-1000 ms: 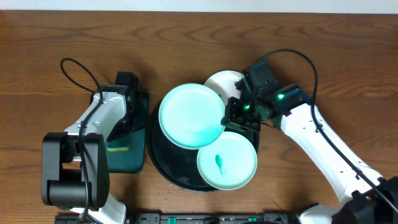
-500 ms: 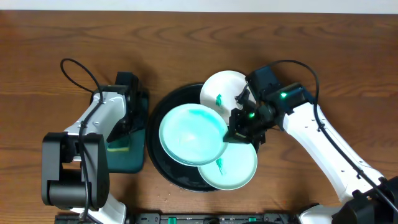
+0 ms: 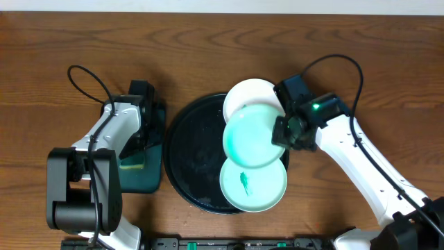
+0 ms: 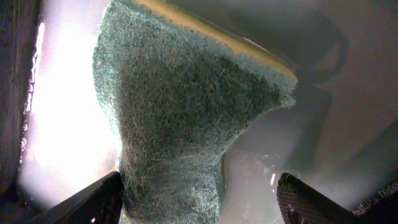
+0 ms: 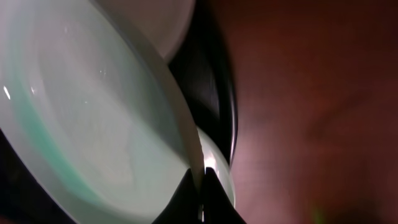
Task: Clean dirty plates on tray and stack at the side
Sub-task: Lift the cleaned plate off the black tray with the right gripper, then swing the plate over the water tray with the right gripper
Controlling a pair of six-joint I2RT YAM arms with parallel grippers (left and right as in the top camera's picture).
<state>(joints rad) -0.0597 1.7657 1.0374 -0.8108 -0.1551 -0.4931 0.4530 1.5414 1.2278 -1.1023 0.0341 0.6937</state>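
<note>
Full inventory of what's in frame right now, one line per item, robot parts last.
round tray: 1, glossy black, table centre.
white plate: 1, white, tray's far-right rim, partly under the held plate.
held plate: 1, mint green, over tray's right side, overlapping both other plates.
smeared plate: 1, mint green with teal smear, tray's near-right.
rectangular tray: 1, dark teal, left of round tray.
sponge: 1, green with yellow backing, in rectangular tray.
table: 1, brown wood grain.
left arm: white and black, jaws apart over sponge.
right arm: white and black, jaws shut on held plate's rim.
</note>
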